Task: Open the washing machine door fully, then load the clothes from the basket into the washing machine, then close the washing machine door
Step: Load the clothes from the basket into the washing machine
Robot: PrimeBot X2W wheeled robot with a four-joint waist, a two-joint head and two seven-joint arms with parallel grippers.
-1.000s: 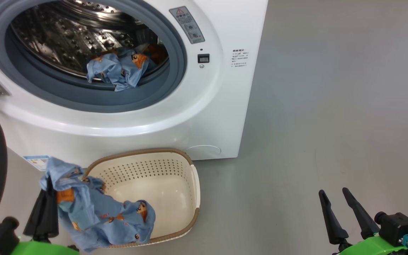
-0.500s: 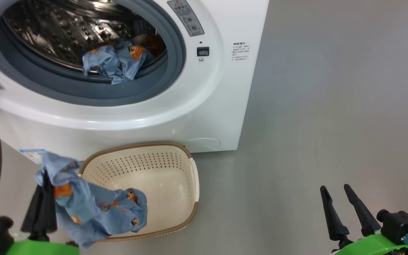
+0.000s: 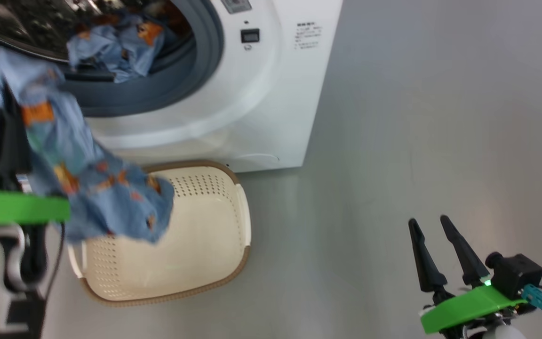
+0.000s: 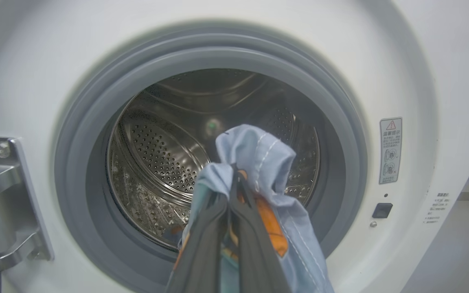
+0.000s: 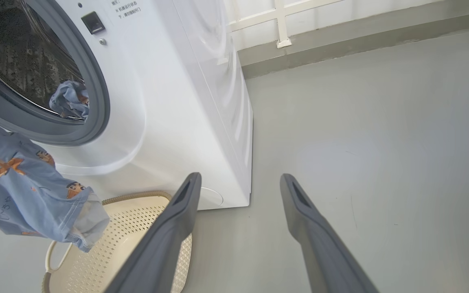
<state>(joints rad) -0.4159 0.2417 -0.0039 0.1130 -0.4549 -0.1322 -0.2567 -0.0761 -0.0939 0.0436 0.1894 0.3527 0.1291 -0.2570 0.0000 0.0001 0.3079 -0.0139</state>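
Observation:
My left gripper [image 3: 5, 108] is shut on a hanging bundle of light blue clothes [image 3: 87, 188], held above the cream basket [image 3: 245, 221] and in front of the washing machine [image 3: 252, 94]. In the left wrist view my left gripper [image 4: 234, 183] pinches the clothes [image 4: 259, 150] just before the open steel drum [image 4: 157, 162]. Another blue garment [image 3: 115, 42] lies at the drum's mouth. The door is swung aside to the left; its metal hinge [image 4: 10, 203] shows. My right gripper [image 3: 428, 223] stands open over the floor at the lower right, nothing between its fingers [image 5: 177, 219].
Bare grey floor [image 3: 417, 117] stretches to the right of the machine. A low wall with a white frame [image 5: 283, 24] runs behind it. The basket [image 5: 136, 228] stands on the floor right against the machine's front.
My left gripper has risen with the blue clothes from the basket up to the drum opening. The head camera has shifted, and the picture with it. The right gripper keeps its pose.

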